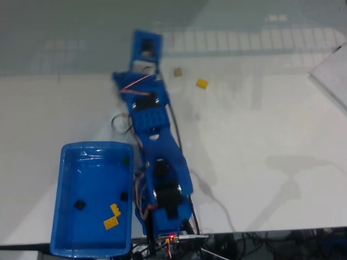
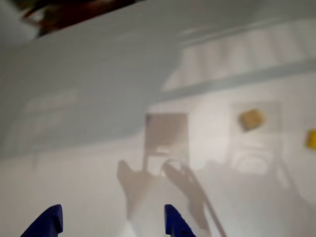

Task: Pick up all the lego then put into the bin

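While two bricks wait on the table, the arm reaches out empty.
Fixed view: tan lego and yellow lego lie beyond the bin, which holds several bricks. Wrist view: gripper partly open, nothing between its tips, likely readying a grasp.

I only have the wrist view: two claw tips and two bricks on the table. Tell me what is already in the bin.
Observer: In the fixed view the blue bin holds yellow bricks and a black piece.
Operator: Say where the bin sits relative to the arm.
Observer: It sits left of the arm's base, at the table's near edge.
Operator: Report the claw.
Observer: The claw is open and empty, reaching away from the bin, with the tan brick and the yellow brick to its right.
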